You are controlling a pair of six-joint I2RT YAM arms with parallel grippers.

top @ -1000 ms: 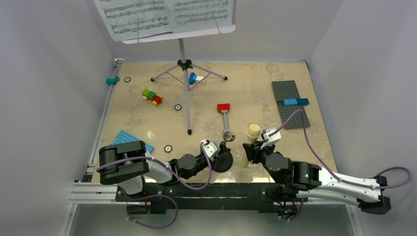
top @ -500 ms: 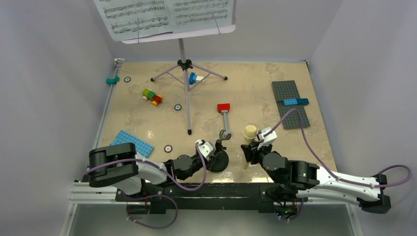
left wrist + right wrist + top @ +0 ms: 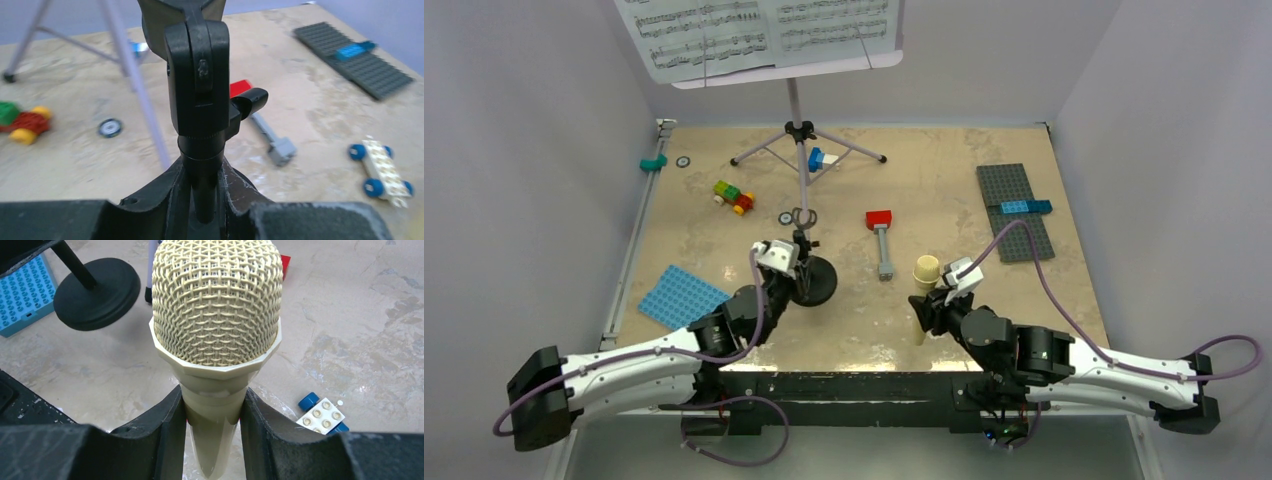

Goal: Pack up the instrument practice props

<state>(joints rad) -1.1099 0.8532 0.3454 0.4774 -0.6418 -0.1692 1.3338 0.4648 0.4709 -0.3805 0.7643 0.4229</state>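
Observation:
My left gripper (image 3: 799, 268) is shut on the pole of the black round-base mic stand (image 3: 816, 283), which hangs tilted above the table left of centre. In the left wrist view the pole (image 3: 202, 170) sits between the fingers, with its clip head (image 3: 197, 75) above. The cream-yellow microphone (image 3: 925, 268) is upright, and my right gripper (image 3: 927, 302) is shut on its handle; its mesh head (image 3: 215, 305) fills the right wrist view. The lilac music stand (image 3: 800, 131) stands at the back, holding white sheet-music pages (image 3: 754, 30).
A red brick with a grey shaft (image 3: 881, 235) lies between the grippers. Coloured bricks (image 3: 734, 196) and small discs (image 3: 785, 217) lie left of centre. A blue studded plate (image 3: 686, 297) is at the front left and a grey plate (image 3: 1014, 210) at the right. A wheeled white brick (image 3: 320, 415) lies near the microphone.
The left arm has swung out from the front edge, carrying the mic stand up and to the left, toward the tripod. The right gripper with the microphone has drifted slightly left.

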